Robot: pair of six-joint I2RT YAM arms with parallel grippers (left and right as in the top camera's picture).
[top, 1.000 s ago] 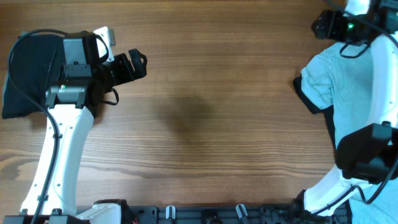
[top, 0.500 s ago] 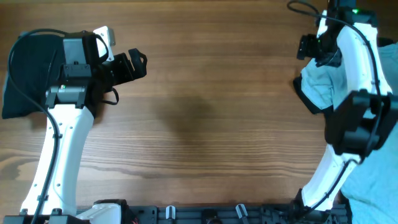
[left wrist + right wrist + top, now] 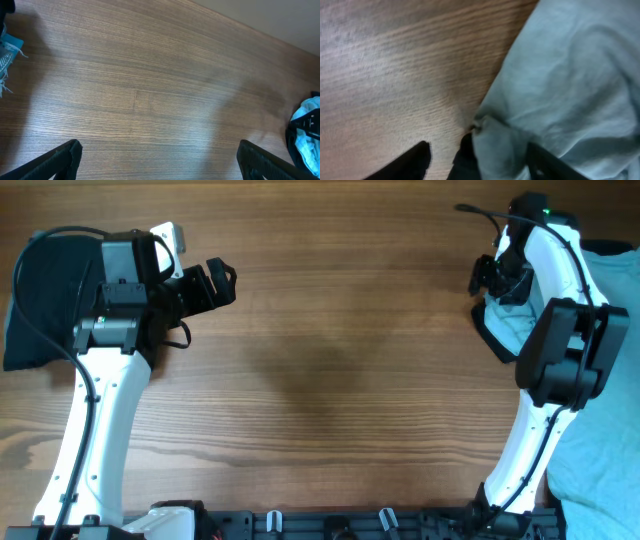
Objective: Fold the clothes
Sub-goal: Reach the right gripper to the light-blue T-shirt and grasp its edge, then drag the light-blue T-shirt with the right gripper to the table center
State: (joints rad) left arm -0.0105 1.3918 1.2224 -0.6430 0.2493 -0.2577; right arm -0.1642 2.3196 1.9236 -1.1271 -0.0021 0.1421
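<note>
Step, judged: first grasp; right tool (image 3: 476,150) spread wide, straddling bunched edge of soft pale aqua-blue T-shirt (image 3: 560,75) at right side of brown wooden table (image 3: 380,65); next: close, drag to centre; left tool (image 3: 158,147) wide, holding nothing.

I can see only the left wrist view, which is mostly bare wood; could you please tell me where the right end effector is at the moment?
Observer: The right end effector is at the left edge of the aqua T-shirt, at the right end of the table.
Operator: Thank you. Has it gripped the shirt?
Observer: Not visibly. Its wrist view shows the fingers apart, with a raised fold of the shirt's edge between them.
Operator: And what lies at the table's left end, please?
Observer: A black garment lies there, partly hidden under the left arm.
</note>
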